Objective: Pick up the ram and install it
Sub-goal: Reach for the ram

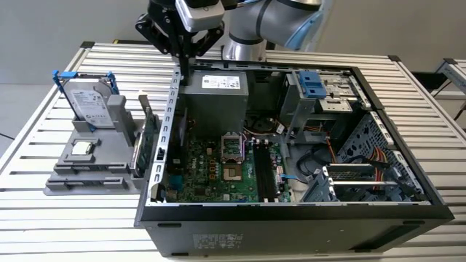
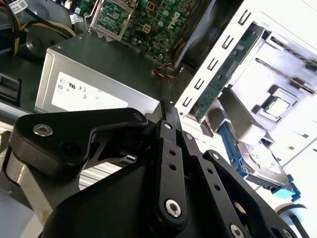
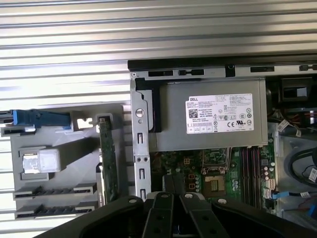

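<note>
1. The ram, a long thin dark circuit-board stick, I cannot single out with certainty. Nothing stick-like juts from the gripper, and the dark memory slots point(image 1: 260, 170) on the green motherboard point(image 1: 207, 166) all look alike, so I judge it not yet seated
2. The black two-fingered gripper point(image 1: 185, 78) hangs over the far rim of the open black computer case point(image 1: 291, 215), above the grey boxy power supply point(image 1: 215, 106). Its fingers point(image 2: 168, 146) are pressed together with no gap between them
3. Just beside the case, toward the exterior view's left edge of the white slatted tabletop point(image 1: 58, 229), sits a grey moulded parts holder point(image 1: 58, 188). It carries an upright green card with a metal bracket point(image 1: 149, 136) and a grey hard drive in a blue frame point(image 1: 91, 106)
4. Risks, as I judge them:
   - The green card is also long and stands on edge, so it could be taken by mistake
   - Fingers left pressed together would knock a stick over instead of straddling it
   - The holder stands hard by the case wall, leaving little room for the linkage
   - A stick carried tilted could jam in its slot and strain the motherboard
</note>
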`<act>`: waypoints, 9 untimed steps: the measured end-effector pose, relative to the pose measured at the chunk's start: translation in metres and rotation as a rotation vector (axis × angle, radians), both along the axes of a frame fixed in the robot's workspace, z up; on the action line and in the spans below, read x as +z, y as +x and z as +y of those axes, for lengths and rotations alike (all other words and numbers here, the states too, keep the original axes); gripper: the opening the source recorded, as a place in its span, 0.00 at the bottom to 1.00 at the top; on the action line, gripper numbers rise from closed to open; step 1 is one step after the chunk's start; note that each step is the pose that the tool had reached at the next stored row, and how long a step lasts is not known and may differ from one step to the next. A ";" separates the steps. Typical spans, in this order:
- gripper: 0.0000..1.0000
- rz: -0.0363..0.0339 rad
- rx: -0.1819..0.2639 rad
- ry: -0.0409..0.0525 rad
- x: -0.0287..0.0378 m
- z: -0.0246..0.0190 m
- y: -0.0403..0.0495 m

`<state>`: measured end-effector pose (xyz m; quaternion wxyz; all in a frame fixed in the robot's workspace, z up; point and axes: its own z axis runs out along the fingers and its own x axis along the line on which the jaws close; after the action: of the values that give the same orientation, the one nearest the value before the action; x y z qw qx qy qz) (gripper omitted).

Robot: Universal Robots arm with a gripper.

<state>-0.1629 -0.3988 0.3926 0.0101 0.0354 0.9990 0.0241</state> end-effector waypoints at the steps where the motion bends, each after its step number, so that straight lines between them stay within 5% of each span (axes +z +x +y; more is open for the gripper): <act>1: 0.00 0.0000 0.000 0.0000 0.0000 0.0000 -0.0008; 9: 0.00 0.0002 0.000 0.0001 0.0000 0.0000 -0.0094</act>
<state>-0.1724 -0.3988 0.3926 0.0100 0.0354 0.9990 0.0242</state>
